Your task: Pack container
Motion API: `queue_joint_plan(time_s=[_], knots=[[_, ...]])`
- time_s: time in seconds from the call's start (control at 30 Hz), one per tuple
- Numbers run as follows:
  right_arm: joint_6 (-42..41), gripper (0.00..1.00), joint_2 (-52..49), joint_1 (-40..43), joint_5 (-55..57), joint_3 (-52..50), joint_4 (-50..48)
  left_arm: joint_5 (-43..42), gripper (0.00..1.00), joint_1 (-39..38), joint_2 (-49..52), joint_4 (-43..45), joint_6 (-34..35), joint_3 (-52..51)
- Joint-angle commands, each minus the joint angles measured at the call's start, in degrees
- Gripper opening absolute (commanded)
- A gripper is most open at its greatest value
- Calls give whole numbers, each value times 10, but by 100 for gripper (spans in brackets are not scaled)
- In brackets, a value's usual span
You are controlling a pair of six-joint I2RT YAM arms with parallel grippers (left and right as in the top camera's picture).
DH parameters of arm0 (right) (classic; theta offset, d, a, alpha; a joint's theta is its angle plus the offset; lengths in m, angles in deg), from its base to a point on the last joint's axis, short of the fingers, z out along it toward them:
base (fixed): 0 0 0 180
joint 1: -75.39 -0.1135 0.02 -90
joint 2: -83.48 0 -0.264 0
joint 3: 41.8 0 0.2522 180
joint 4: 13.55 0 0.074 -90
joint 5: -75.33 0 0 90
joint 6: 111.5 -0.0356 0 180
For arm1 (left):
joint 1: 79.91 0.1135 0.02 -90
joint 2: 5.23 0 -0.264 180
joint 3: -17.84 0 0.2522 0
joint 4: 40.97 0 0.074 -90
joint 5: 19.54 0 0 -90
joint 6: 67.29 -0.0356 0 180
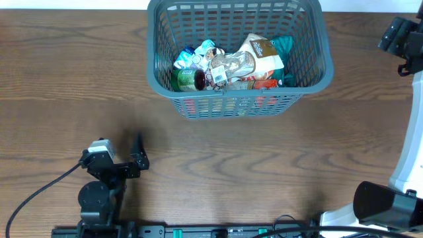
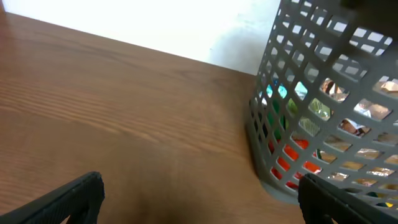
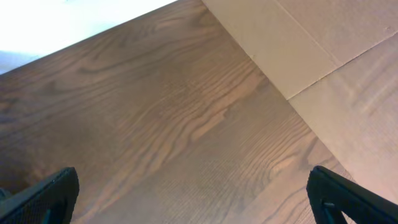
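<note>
overhead, container: big dark grey lattice basket (image 1: 231, 106) sitting upright on the wooden table (image 1: 264, 165), at the far edge, about mid-width
overhead, what's in it: pretty full, with a beige pouch (image 1: 264, 56), a clear bag with a barcode label (image 1: 228, 69), a green-lidded jar (image 1: 188, 79), a blue-and-white packet (image 1: 195, 56) and a teal packet (image 1: 283, 45) tucked in the right corner
overhead, left claw (image 1: 135, 157): down in the near-left part of the table, well apart from the container, nothing in it
overhead, right arm (image 1: 403, 43): dark end piece poking in at the far-right edge, off to the side of the container; can't read the jaws from up here
left wrist, claw: both fingers (image 2: 68, 199) sit in the bottom corners, spread wide, only bare table between them, empty
left wrist, container: off to the right, near wall facing the camera, coloured packets showing through the slots, not touching the claw
right wrist, right claw (image 3: 193, 177): fingertips far apart in the bottom corners, gripping nothing
right wrist, surroundings: wood grain underneath, table edge running diagonally, tan surface (image 3: 336, 81) with a seam past it; container not in this view
</note>
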Motion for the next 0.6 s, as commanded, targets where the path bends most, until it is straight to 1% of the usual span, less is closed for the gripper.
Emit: queue_joint_plan(time_s=[0.0,0.57], knots=[[-8,99,10,5,2,9,0,-1,99,0,-11,4,7,-4],[-8,99,10,5,2,9,0,-1,99,0,-31,13,7,-41]])
